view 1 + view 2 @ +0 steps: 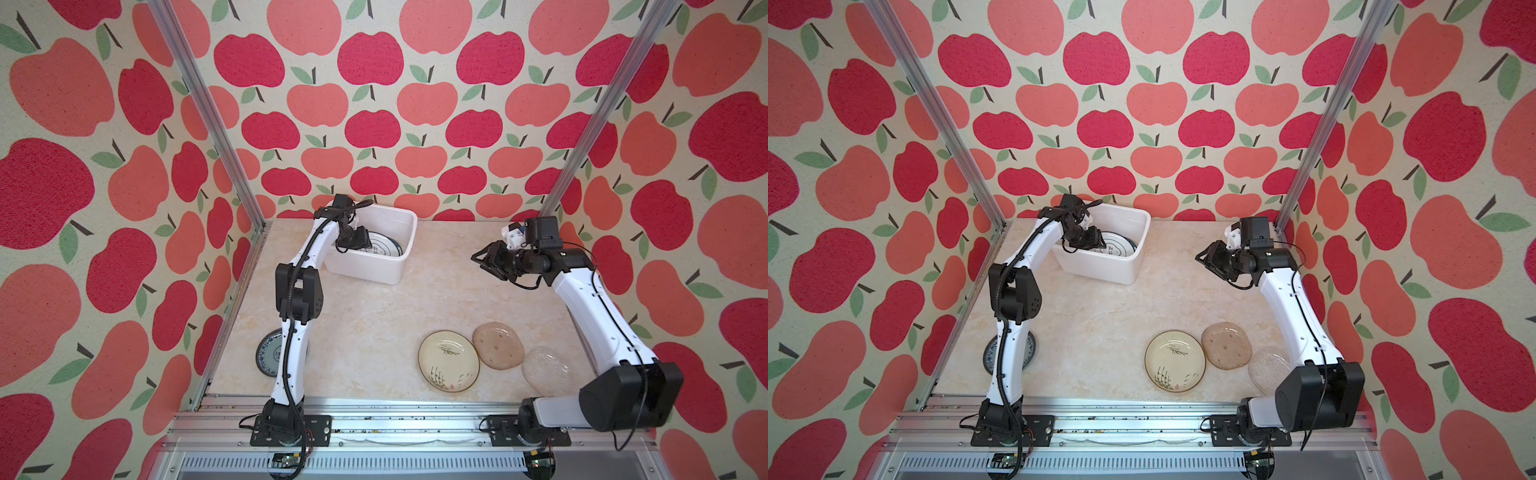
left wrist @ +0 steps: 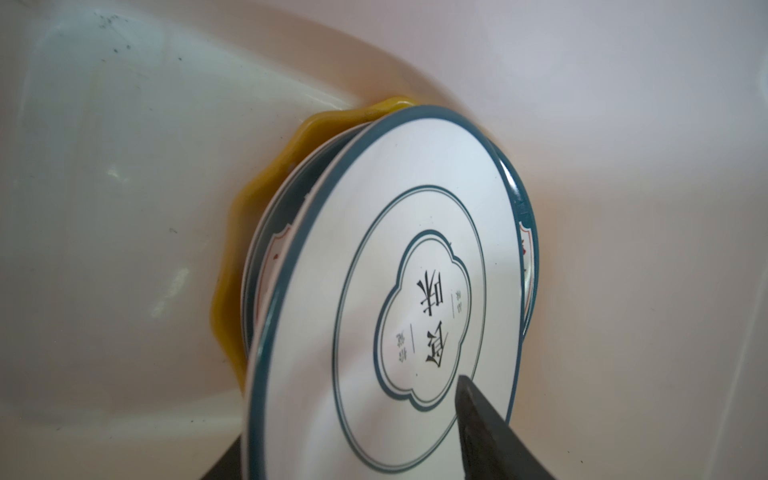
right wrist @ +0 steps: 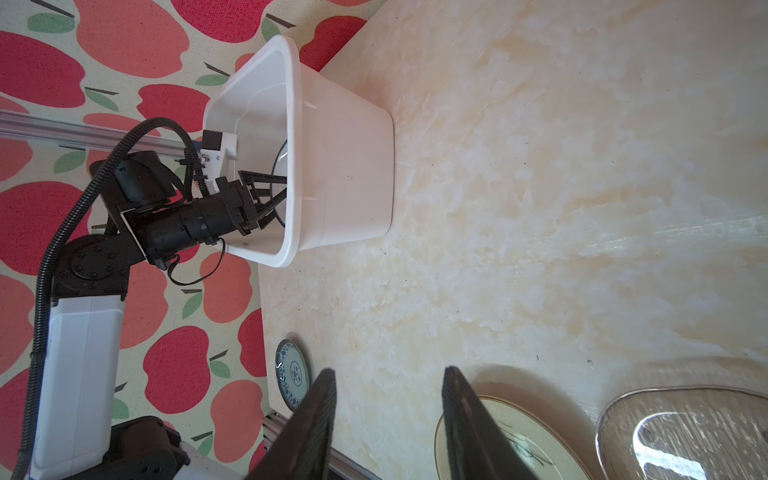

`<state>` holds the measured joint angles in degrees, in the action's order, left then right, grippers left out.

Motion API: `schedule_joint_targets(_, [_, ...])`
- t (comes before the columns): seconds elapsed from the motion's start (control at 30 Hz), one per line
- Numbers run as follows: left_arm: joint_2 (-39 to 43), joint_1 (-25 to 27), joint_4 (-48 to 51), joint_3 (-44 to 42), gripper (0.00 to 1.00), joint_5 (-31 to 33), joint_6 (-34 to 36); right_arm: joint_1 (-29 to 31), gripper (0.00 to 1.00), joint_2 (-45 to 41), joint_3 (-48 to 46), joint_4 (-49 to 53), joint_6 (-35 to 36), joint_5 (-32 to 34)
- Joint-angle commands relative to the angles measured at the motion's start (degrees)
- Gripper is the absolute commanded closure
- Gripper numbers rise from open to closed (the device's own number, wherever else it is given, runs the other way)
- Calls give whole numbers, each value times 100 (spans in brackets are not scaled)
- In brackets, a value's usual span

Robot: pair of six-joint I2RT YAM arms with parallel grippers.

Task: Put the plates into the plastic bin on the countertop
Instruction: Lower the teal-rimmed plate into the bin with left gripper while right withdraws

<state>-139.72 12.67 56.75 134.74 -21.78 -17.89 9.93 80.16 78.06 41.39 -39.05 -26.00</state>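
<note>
L gripper (image 1: 355, 240) is down inside the plastic bin (image 1: 365, 270), which sits at the far left of the countertop (image 1: 374, 316) by the back wall (image 1: 374, 124). In the left wrist view its fingers (image 2: 484, 428) stand apart w/ the near rim of a green-rimmed plate (image 2: 399, 291) btwn them. One finger lies over the plate's face, but contact can't be judged from this angle. That plate, white w/ black characters at centre, sits tilted on a stack. Under it is a second dark-rimmed plate (image 2: 525, 232), then a yellow scalloped plate (image 2: 249, 195) against the bin wall.

R gripper (image 3: 386, 415) hangs above the right side of the countertop, jaws moderately apart, nothing btwn them.

Four plates lie out on the countertop. The blue-patterned plate (image 1: 266, 357) is at the near-left edge, partly under the L arm (image 1: 291, 353). The cream reed plate (image 1: 449, 360), amber glass plate (image 1: 498, 345) and clear glass plate (image 1: 546, 370) form a touching row at near right, beside the R arm (image 1: 590, 316).
</note>
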Motion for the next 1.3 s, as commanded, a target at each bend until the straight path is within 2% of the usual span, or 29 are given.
schedule_joint_targets(0.0, [-152,3,229,64,34,187,154,-54,54,90,60,-64,145,-159])
schedule_joint_targets(0.3, [-161,-2,334,210,19,560,259,-70,50,309,52,60,468,-265])
schedule_joint_targets(0.5, [-157,-10,383,353,8,644,382,-71,45,340,-119,271,815,-131])
schedule_joint_targets(0.67, [-35,-10,340,485,4,693,400,-64,42,323,-225,565,1184,56])
schedule_joint_targets(0.87, [810,22,-540,308,1,800,494,184,41,654,40,1227,1799,355])
schedule_joint_targets(0.97, [1304,25,-921,218,1,850,584,508,35,888,199,1607,2300,613])
schedule_joint_targets(1.07, [1983,25,-1202,-151,1,1054,681,860,30,1136,302,1985,2869,678])
schedule_joint_targets(1.13, [2582,42,-1540,-740,1,1276,782,1065,28,1312,369,2241,3165,708])
schedule_joint_targets(1.27, [4241,-140,-2920,-2826,1,1231,719,1487,27,1644,401,2623,3675,942])
